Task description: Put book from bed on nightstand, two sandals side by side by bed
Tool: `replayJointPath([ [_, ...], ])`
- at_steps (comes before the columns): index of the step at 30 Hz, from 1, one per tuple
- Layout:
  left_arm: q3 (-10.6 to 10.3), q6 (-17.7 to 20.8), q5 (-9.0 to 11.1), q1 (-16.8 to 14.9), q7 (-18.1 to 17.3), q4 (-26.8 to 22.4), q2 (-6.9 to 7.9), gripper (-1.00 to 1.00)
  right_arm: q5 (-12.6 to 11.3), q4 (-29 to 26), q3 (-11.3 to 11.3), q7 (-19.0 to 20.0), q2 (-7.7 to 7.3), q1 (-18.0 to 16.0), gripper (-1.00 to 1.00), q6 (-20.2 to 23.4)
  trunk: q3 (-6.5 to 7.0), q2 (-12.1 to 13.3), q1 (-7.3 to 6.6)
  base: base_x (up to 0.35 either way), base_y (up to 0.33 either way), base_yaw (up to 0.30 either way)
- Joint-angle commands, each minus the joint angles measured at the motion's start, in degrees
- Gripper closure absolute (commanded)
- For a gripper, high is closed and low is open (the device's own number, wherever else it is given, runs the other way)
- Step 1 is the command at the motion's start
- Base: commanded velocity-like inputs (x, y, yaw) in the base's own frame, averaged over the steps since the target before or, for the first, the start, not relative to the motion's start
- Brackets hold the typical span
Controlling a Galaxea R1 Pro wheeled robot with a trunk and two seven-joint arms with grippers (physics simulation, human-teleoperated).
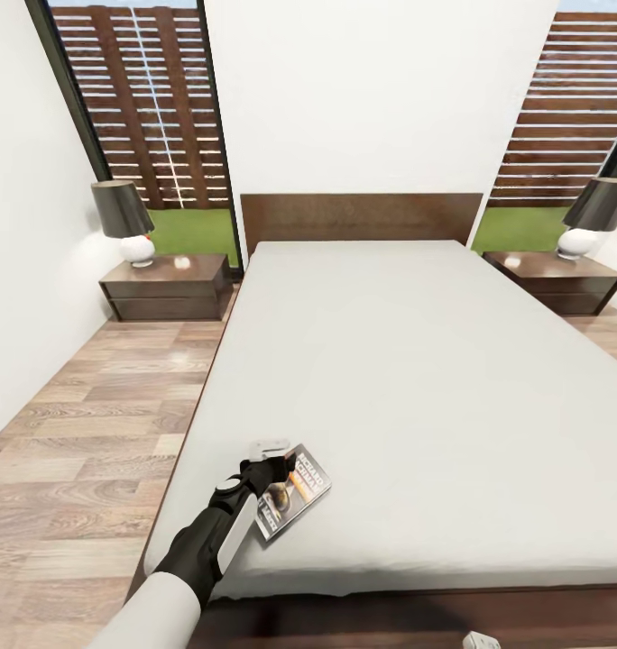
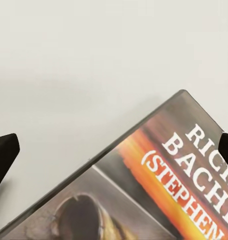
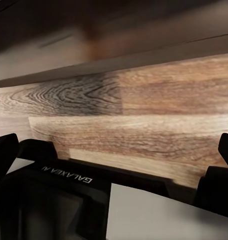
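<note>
The book (image 1: 298, 491) lies flat near the front left corner of the bed (image 1: 417, 361), its cover reading "RICHARD BACHMAN". My left gripper (image 1: 271, 467) hangs just over the book's left part, open. In the left wrist view the book (image 2: 159, 190) lies close below, between the two dark fingertips (image 2: 4, 152), which stand wide apart and clear of it. The left gripper (image 2: 114, 150) holds nothing. My right gripper (image 3: 114, 150) is open and low, facing the wood-plank floor (image 3: 144, 110). The sandals are out of view.
Two dark nightstands (image 1: 169, 287) (image 1: 557, 279) flank the headboard (image 1: 363, 216), each carrying a lamp with a dark shade (image 1: 124, 216) (image 1: 599, 212). Plank floor (image 1: 83, 424) runs along the bed's left side beside a white wall. Tall windows show a slatted fence.
</note>
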Motion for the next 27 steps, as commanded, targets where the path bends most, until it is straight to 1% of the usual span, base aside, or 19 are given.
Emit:
replayJointPath([
  [1, -0.12, 0.26, 0.60, -0.02, 0.43, -0.09, 0.00, -1.00, -0.48, -0.02, -0.19, 0.19, -0.01, -0.02, -1.00, 0.60, -0.23, -0.44, 0.22, 0.000, 0.000, 0.000],
  [5, -0.12, 0.26, 0.56, -0.02, 0.43, -0.09, 0.00, -1.00, -0.48, -0.02, -0.19, 0.19, -0.01, -0.02, -1.00, 0.60, -0.95, -2.04, 1.10, 0.000, 0.000, 0.000],
  [17, -0.12, 0.26, 0.58, -0.02, 0.43, -0.09, 0.00, -1.00, -0.48, -0.02, -0.19, 0.19, -0.01, -0.02, -1.00, 0.60, -0.95, -2.04, 1.10, 0.000, 0.000, 0.000],
  [23, -0.12, 0.26, 0.57, -0.02, 0.43, -0.09, 0.00, -1.00, -0.48, -0.02, -0.19, 0.19, -0.01, -0.02, -1.00, 0.60, -2.03, -4.45, 2.41, 0.000, 0.000, 0.000],
  [27, -0.12, 0.26, 0.56, -0.02, 0.43, -0.09, 0.00, -1.00, -0.48, -0.02, -0.19, 0.19, -0.01, -0.02, -1.00, 0.60, -2.03, -4.45, 2.41, 0.000, 0.000, 0.000],
])
